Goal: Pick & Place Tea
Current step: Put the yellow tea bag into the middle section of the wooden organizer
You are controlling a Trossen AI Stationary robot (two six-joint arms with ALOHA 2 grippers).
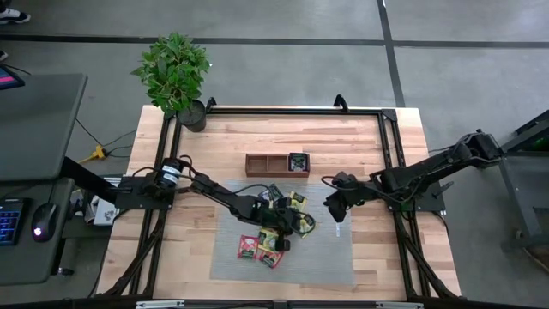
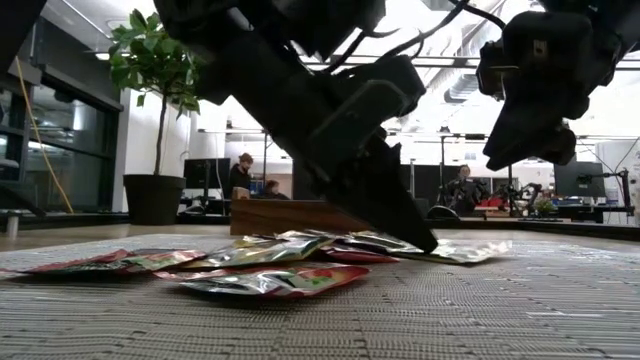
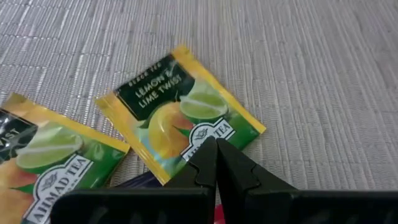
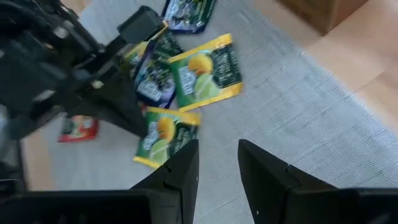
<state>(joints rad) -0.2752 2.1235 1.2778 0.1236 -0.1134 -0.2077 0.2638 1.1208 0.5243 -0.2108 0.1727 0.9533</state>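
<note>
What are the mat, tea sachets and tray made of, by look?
Mat: grey woven fabric or vinyl, matte; ribbed weave shows.
Tea sachets: printed foil or coated paper, glossy; they catch light in the low view.
Tray: brown wood, probably.

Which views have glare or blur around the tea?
Low view: bright ceiling backlight leaves the left gripper a dark silhouette, foil sachets glinting. Right wrist view: sachets soft. Left wrist view: lemon-lime sachet sharp, print legible.

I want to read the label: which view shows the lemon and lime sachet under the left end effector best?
The left wrist view: the lemon-lime sachet fills it, print readable. Right wrist view shows it small; high and low views show only the pile.
</note>
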